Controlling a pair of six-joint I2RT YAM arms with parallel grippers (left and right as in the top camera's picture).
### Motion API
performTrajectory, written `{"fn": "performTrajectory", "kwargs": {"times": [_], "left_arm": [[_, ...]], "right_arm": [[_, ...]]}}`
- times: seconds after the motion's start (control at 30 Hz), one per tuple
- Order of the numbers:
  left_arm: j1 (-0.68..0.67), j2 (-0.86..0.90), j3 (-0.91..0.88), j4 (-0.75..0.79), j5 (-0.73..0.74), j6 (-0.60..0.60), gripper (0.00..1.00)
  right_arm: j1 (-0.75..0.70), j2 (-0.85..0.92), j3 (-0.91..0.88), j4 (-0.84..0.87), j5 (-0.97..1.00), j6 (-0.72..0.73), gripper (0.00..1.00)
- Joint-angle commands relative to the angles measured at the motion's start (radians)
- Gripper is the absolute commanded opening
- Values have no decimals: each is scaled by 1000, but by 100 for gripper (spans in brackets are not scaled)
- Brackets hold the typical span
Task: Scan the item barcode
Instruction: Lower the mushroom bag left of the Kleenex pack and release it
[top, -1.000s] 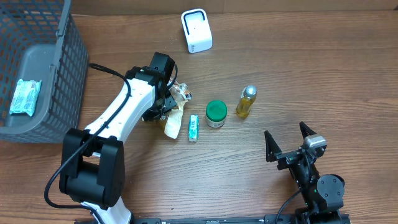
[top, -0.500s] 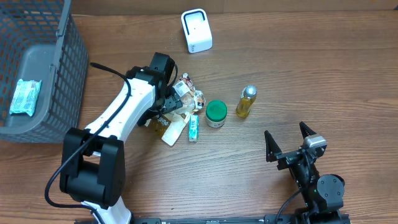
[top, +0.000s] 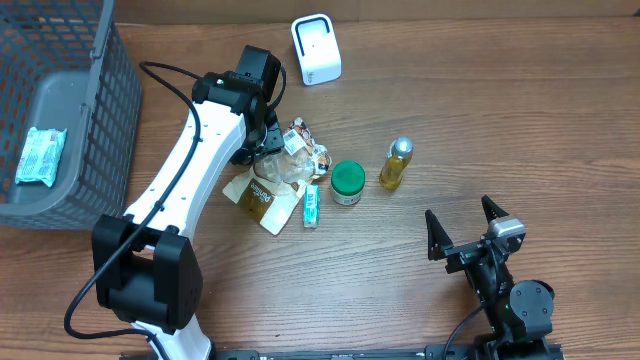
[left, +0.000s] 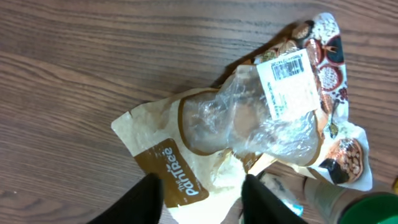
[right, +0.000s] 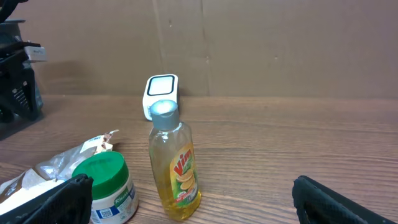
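Note:
A crumpled snack bag (top: 278, 172) with a clear window lies flat on the wood table. Its white barcode label (left: 289, 81) faces up. My left gripper (top: 260, 140) hovers over the bag's back-left part. In the left wrist view its two black fingers (left: 146, 199) stand apart above the bag (left: 249, 124), and nothing is pinched between them. The white scanner (top: 316, 48) stands at the back of the table, also visible as a small white scanner (right: 161, 93) from the right wrist. My right gripper (top: 458, 212) rests wide open near the front right, holding nothing.
A green-lidded jar (top: 347, 182), a yellow dish-soap bottle (top: 397, 163) and a small blue-green packet (top: 311, 205) sit just right of the bag. A grey wire basket (top: 100, 90) with one packet (top: 40, 155) inside fills the left edge.
The left gripper has let go of the bag, which spread out flat on the table, label up. The left arm has moved toward the back. The right arm has not moved.

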Motion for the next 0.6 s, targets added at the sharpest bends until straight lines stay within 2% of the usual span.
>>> {"fn": "performTrajectory", "kwargs": {"times": [0.0,0.33,0.43,0.47,0.5,0.57], "left_arm": [[-3,9,-47,17,40,23,43],[-14,9,-207,140,38,27,47],[-14,9,-249,172,39,27,53],[-14,9,-258,173,38,29,50],[-14,9,-258,171,39,52,39],[-12,2,-225,160,37,79,40]], "right_arm": [[0,-2,-5,5,9,2,100],[0,-2,-5,5,8,2,100],[0,-2,-5,5,9,2,100],[0,-2,-5,5,9,2,100],[0,-2,-5,5,8,2,100],[0,-2,-5,5,9,2,100]]}}
